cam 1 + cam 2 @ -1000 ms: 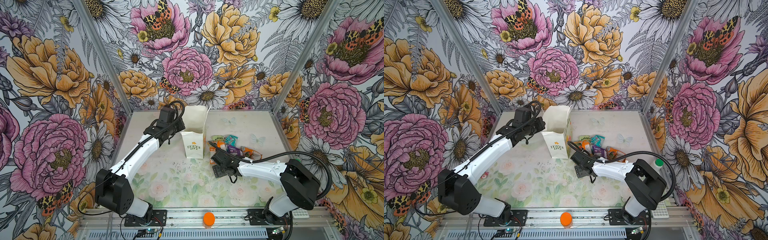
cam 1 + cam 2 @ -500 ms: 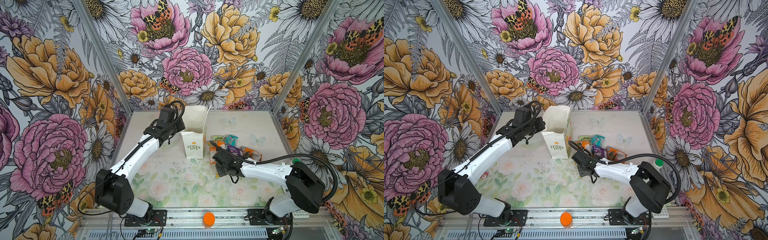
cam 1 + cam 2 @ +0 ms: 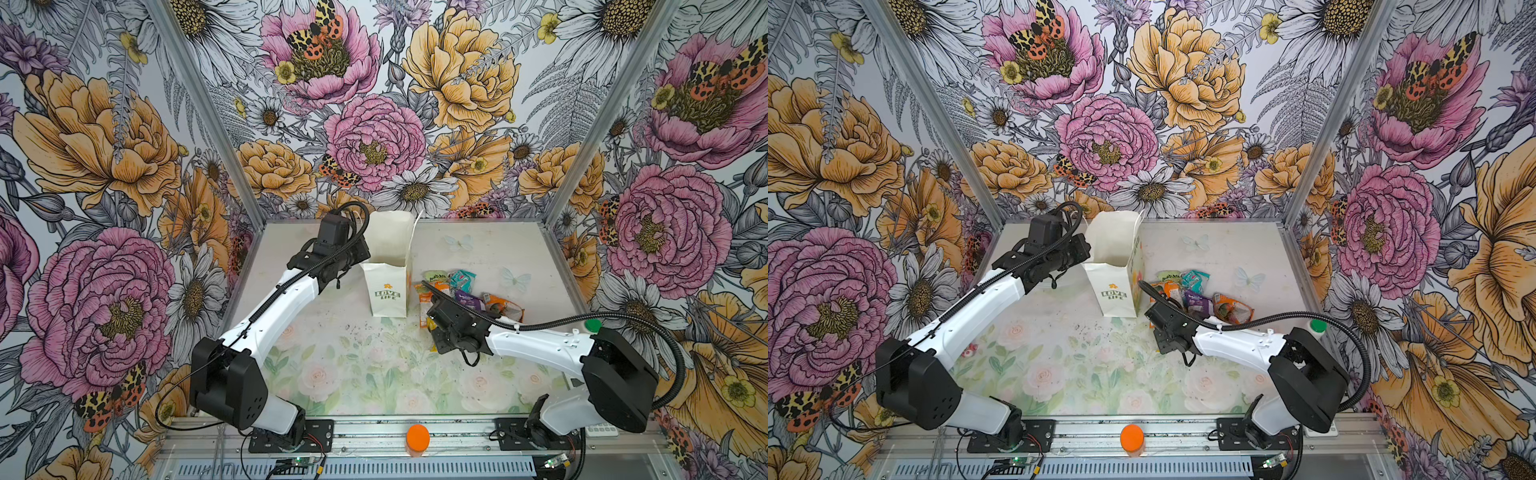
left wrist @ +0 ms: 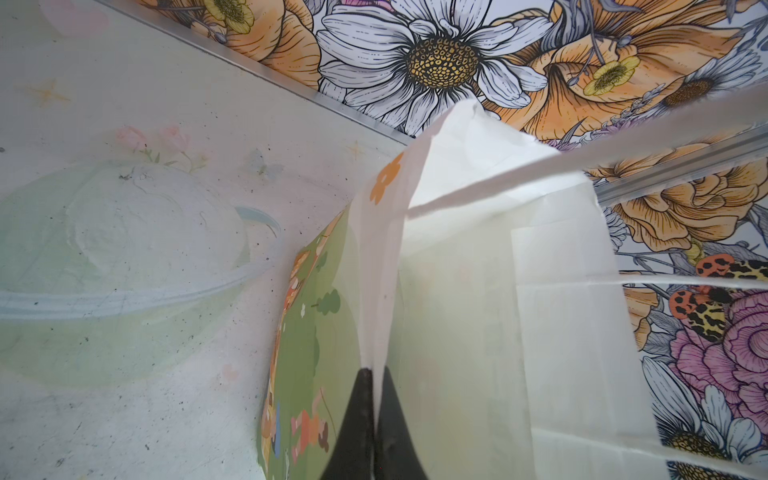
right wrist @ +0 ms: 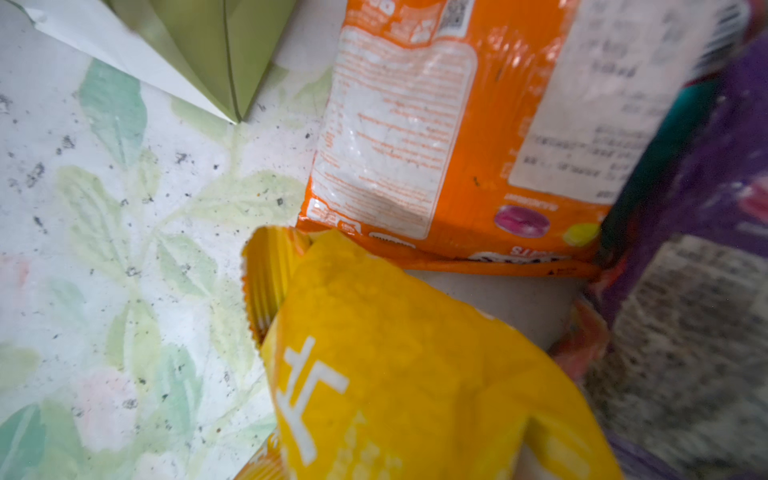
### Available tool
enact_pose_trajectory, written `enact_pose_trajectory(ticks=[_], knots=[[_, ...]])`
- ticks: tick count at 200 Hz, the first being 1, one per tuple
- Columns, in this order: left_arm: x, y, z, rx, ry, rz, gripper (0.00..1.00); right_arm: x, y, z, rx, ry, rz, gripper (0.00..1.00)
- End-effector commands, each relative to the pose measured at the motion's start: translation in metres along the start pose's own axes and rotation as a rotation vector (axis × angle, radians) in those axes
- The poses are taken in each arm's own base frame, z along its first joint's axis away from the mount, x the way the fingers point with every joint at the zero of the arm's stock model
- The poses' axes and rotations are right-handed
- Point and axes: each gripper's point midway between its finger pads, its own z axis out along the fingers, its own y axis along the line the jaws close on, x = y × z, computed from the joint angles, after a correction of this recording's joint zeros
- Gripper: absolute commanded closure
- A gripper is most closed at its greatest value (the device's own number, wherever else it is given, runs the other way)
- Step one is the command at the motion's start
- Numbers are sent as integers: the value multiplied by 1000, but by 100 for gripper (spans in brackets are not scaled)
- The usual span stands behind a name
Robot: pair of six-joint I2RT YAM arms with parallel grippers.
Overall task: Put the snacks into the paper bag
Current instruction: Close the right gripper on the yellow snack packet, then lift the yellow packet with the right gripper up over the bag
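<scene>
The white paper bag [image 3: 388, 286] stands upright and open mid-table, "LOVE LIFE" side facing front. My left gripper [image 4: 374, 374] is shut on the bag's [image 4: 478, 249] rim, pinching the paper edge between its black fingers. The snacks [image 3: 465, 291] lie in a loose pile right of the bag: pale green [image 3: 436, 275], teal [image 3: 462, 279], purple and orange packets. My right gripper [image 3: 434, 328] sits at the pile's front left corner. In the right wrist view a crumpled yellow packet [image 5: 395, 365] bulges up over the jaws and hides the fingers; it looks gripped. An orange-and-white packet [image 5: 436, 124] lies just beyond.
A green-capped white bottle [image 3: 592, 325] stands at the table's right edge behind my right arm. An orange round cap [image 3: 417, 435] sits on the front rail. Flowered walls close three sides.
My right gripper has pushed in towards the pile's near corner and closed there around the yellow packet. The left arm and the bag have not moved.
</scene>
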Motion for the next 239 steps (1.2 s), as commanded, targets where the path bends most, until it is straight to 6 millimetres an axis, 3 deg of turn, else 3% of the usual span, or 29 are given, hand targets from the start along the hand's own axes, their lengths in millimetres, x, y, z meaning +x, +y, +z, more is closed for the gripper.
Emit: enact_pose_trajectory(ticks=[1, 53, 131, 184, 239], knots=[[4, -5, 0, 12, 24, 26, 100, -9, 4, -17, -38, -57, -6, 100], [3, -6, 0, 15, 24, 26, 100, -30, 6, -58, -104, -181, -5, 100], [4, -8, -1, 19, 23, 25, 100, -89, -2, -158, -166, -489, 21, 100], [4, -9, -3, 22, 22, 25, 100, -140, -3, -216, -125, -654, -52, 100], [4, -10, -2, 21, 22, 25, 100, -203, 17, -277, -156, -830, -128, 100]])
